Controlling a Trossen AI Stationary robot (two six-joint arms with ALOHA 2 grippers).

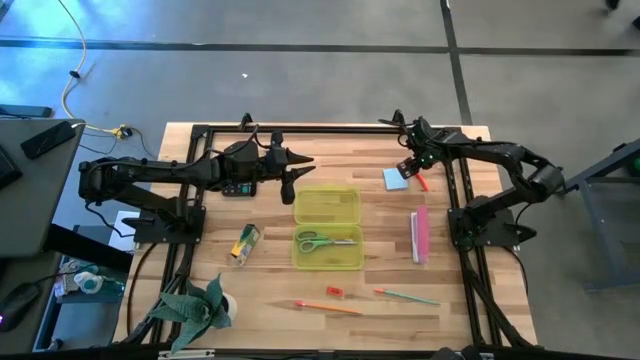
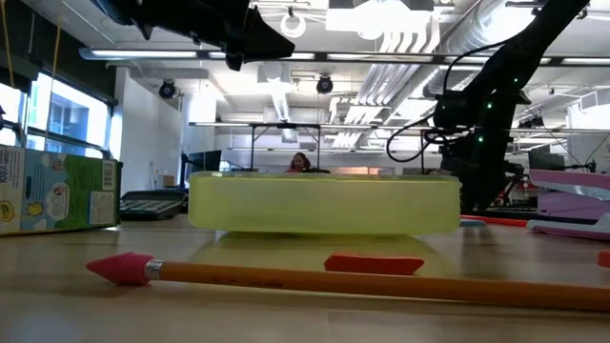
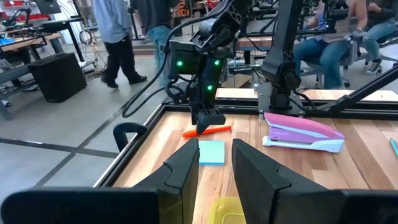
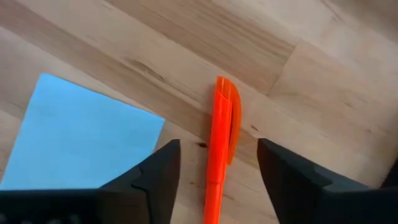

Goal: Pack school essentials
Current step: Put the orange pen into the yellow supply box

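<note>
The right gripper (image 4: 214,171) hangs over the red marker (image 4: 221,143) on the table (image 1: 400,270), fingers spread to either side of it, beside the blue pad (image 4: 81,134). The left gripper (image 3: 214,171) hovers above the open yellow case (image 1: 327,228), fingers narrowly parted and empty; scissors (image 1: 325,240) lie inside.
</note>
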